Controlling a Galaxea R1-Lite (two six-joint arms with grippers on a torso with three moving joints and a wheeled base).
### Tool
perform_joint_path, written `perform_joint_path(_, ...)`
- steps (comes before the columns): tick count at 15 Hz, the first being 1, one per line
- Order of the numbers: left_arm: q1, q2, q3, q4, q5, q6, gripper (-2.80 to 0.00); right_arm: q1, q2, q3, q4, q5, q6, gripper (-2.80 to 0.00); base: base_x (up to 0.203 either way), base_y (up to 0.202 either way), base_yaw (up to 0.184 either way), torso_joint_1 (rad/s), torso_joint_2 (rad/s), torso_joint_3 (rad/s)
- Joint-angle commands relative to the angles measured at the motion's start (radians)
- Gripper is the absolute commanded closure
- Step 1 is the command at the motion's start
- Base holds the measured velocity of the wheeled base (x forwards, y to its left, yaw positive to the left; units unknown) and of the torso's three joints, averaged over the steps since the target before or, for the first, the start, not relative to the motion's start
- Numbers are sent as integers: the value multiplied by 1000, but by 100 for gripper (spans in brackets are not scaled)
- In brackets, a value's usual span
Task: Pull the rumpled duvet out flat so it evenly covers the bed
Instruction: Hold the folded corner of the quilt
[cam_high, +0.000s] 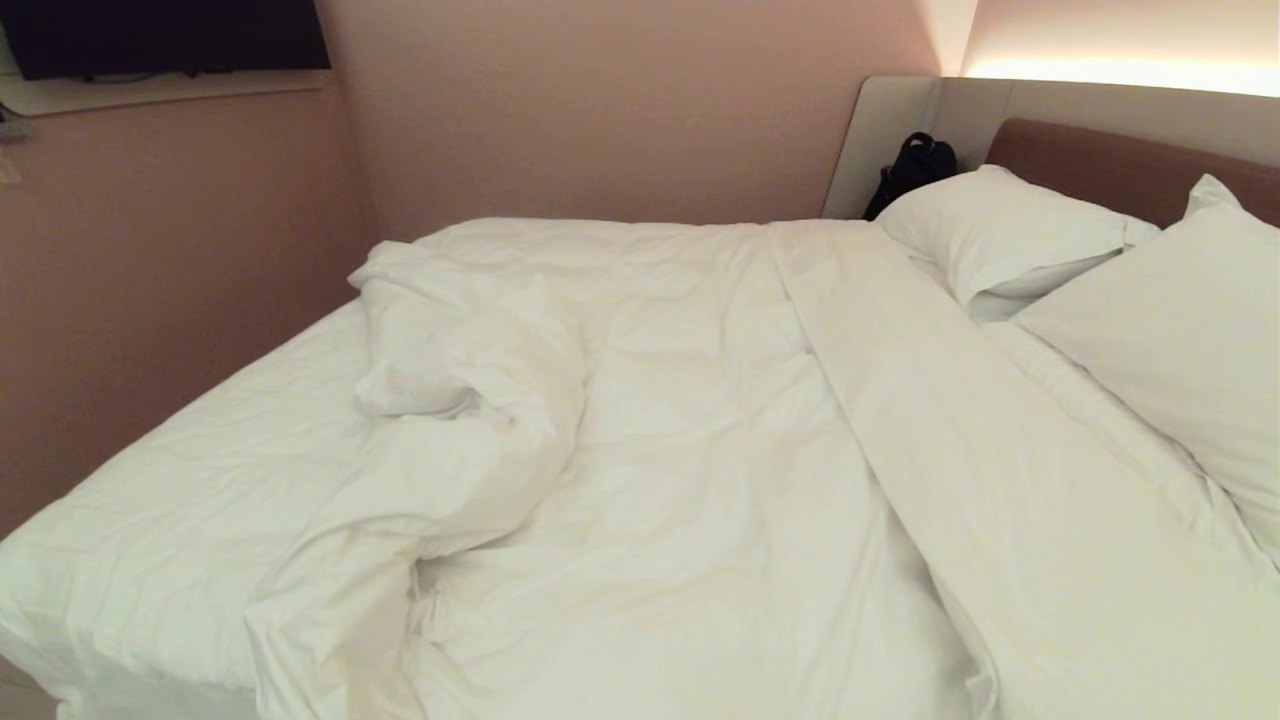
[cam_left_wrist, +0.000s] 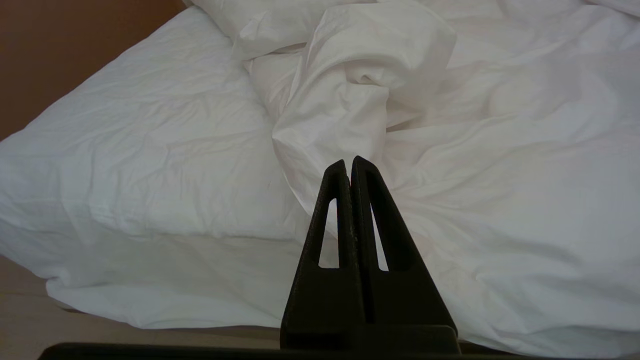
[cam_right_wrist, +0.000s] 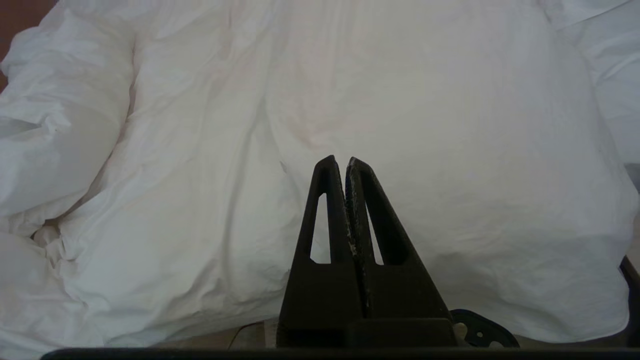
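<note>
I saw the duvet (cam_high: 640, 440) lying on the bed (cam_high: 150, 560) with its left part bunched up and the sheet bare there, so the pulling was left, and my left gripper (cam_left_wrist: 350, 162) and right gripper (cam_right_wrist: 340, 162) were pinched together, empty.

The duvet (cam_high: 700, 420) is soft matt white cloth, puffy and finely creased, bunched into thick folds at the left centre of the head view. At the lower left of that frame the bed (cam_high: 160, 520) shows a thinner white cloth sheet, matt, lightly wrinkled. Two pillows (cam_high: 1000, 235) at the upper right are the same plain matt cloth, smoother. The headboard (cam_high: 1120, 165) looks padded and brown with a dull finish, against a smooth beige panel (cam_high: 880, 140). The left gripper (cam_left_wrist: 350, 162) and right gripper (cam_right_wrist: 340, 162) have matt black, plastic-looking fingers (cam_right_wrist: 372, 220), the right ones scuffed pale along their inner edges.
</note>
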Motion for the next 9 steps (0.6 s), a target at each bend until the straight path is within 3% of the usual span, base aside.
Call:
perform_joint_path(1, 0, 0, 0, 0, 0, 0, 0, -10, -32, 12, 3, -1, 4, 0, 0, 0, 0, 0, 0, 0)
perform_joint_path(9, 0, 0, 0, 0, 0, 0, 0, -10, -98, 29, 8, -9, -11, 0, 0, 0, 0, 0, 0, 0)
